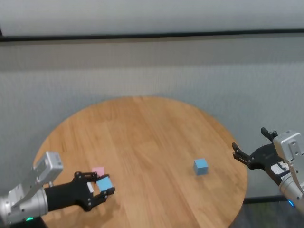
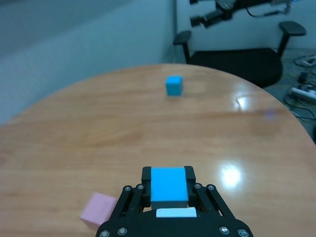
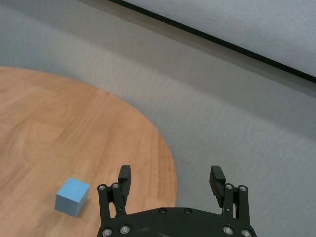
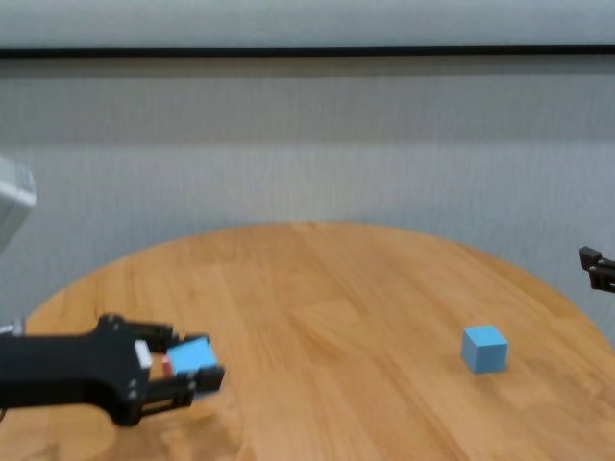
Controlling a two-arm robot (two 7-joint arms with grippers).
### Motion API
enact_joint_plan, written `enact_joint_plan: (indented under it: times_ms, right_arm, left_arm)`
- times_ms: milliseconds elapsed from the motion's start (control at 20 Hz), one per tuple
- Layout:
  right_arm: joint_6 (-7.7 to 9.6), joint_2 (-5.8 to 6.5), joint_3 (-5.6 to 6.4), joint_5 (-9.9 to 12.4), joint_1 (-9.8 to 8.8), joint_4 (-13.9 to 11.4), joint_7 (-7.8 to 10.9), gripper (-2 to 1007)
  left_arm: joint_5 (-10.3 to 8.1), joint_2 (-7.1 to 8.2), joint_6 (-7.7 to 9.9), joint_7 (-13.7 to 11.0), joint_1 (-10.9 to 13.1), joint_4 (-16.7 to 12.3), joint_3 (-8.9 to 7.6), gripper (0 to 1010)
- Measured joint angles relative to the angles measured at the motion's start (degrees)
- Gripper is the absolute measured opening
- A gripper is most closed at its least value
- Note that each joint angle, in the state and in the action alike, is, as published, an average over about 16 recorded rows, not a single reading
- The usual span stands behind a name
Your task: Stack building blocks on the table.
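Gripping blue block (image 2: 169, 183) (left fingers (image 2: 146, 177)), raised

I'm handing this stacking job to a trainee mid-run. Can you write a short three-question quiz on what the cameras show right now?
1. True or false: the left gripper is shut on a light blue block.
2. Which block lies on the table right beside the left gripper? A) pink block B) a green block C) none
3. Fill in: the right gripper hangs past the table's edge with its jaws ____, and the second light blue block sits on the table on that side.

Key: 1 true; 2 A; 3 open.
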Motion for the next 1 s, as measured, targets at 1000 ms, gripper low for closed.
enact_joint_plan:
  times_ms: [1000]
  right_arm:
    - [0.00,0.00,0.00,0.00,0.00,0.00,0.00,1005]
  left_arm:
    - [5.26,-11.43,4.10,7.79,-9.42,7.85,-0.54,394]
